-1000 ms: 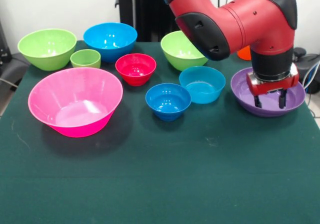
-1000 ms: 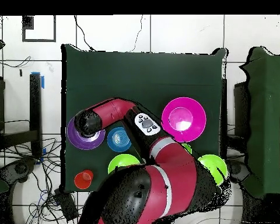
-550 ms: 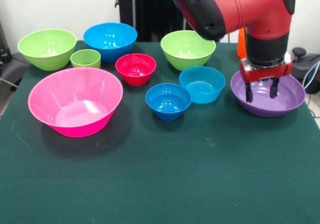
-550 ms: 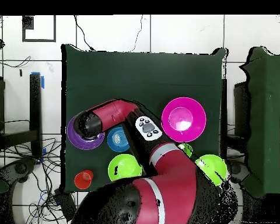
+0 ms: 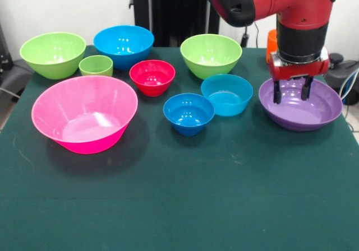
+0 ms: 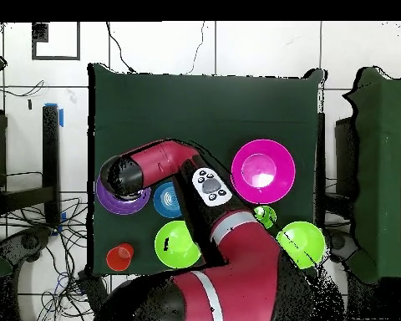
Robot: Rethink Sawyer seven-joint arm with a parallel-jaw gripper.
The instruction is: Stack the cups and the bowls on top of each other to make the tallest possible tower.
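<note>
Status: nothing stacked; every glossy plastic bowl sits singly on the green-covered bench point(image 5: 179, 206). Claw point(image 5: 291, 91): spread, empty, above wide purple plastic bowl point(image 5: 320, 114). Ribbed orange tumbler point(image 5: 271, 45): behind arm. All stacking remains.

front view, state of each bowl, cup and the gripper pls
gripper: open, empty, over the purple bowl
purple bowl: upright, empty
pink bowl: upright, empty
teal bowl: upright, empty
small blue bowl: upright, empty
red bowl: upright, empty
green cup: upright, unstacked
</note>
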